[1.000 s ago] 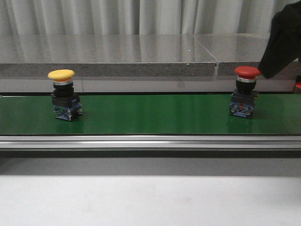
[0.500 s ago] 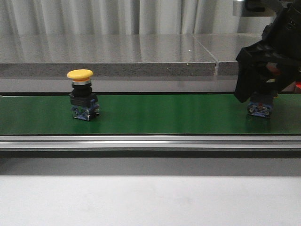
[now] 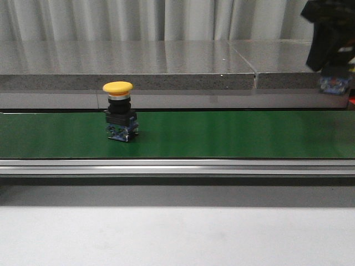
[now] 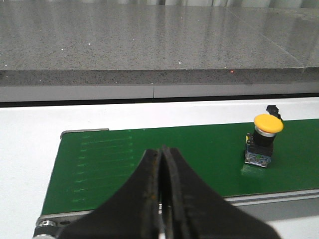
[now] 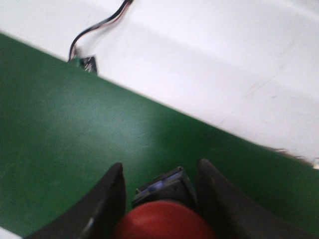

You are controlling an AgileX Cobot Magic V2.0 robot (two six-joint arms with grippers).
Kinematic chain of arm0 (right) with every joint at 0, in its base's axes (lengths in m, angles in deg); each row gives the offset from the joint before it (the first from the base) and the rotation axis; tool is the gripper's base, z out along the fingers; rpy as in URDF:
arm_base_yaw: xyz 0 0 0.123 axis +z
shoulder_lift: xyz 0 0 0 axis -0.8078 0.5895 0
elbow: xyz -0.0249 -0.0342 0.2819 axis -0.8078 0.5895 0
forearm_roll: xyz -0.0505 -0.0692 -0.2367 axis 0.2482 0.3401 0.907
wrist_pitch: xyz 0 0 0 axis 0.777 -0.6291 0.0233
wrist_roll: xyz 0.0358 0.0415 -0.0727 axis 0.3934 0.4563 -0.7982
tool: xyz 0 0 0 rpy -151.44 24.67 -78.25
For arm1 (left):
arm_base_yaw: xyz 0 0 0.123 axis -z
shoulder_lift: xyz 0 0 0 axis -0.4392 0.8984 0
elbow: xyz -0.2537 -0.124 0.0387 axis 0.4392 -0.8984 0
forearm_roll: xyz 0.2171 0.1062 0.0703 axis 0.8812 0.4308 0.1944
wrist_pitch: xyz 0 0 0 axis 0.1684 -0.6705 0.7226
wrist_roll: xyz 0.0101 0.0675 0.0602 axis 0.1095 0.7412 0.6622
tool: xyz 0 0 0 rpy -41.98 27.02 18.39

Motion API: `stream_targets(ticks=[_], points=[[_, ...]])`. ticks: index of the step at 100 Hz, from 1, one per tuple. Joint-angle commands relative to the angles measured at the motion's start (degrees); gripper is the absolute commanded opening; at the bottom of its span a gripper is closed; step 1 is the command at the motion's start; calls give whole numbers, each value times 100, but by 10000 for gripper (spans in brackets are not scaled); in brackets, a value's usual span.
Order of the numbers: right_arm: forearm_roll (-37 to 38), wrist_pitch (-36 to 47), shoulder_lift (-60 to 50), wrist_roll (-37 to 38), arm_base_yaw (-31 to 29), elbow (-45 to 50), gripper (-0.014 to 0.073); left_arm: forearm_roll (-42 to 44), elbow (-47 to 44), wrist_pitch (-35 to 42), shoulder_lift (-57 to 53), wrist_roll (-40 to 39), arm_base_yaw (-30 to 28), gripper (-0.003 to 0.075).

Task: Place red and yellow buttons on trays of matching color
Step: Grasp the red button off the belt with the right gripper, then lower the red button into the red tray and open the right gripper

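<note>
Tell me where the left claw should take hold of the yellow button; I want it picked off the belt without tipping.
Probably by the black collar under the yellow button's cap, coming straight down from above, since it stands upright on the green belt. The wide mushroom cap overhangs, so fingers closed just beneath it should catch against it. The left claw is shut and must open first.

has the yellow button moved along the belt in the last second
Yes. In the front view the yellow button has shifted right along the green belt, closer to the seam in the grey ledge behind it.
</note>
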State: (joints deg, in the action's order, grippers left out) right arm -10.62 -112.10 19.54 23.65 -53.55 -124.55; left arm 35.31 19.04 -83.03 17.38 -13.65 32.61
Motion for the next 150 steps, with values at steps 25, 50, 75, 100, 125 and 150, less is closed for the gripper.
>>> stream_targets(ticks=[25,50,75,100,125,150], points=[[-126,13,442,31,-2061,-1895,90,-92,150,430,36,-16,46,-19],[-721,-149,1680,73,-3184,-3203,90,-92,150,430,36,-16,46,-19],[-1042,-153,2717,73,-3539,-4051,90,-92,150,430,36,-16,46,-19],[-1047,94,3227,67,-3435,-4311,90,-92,150,430,36,-16,46,-19],[-1047,189,3533,-18,-3405,-4311,90,-92,150,430,36,-16,46,-19],[-1040,225,3718,-18,-3405,-4311,90,-92,150,430,36,-16,46,-19]])
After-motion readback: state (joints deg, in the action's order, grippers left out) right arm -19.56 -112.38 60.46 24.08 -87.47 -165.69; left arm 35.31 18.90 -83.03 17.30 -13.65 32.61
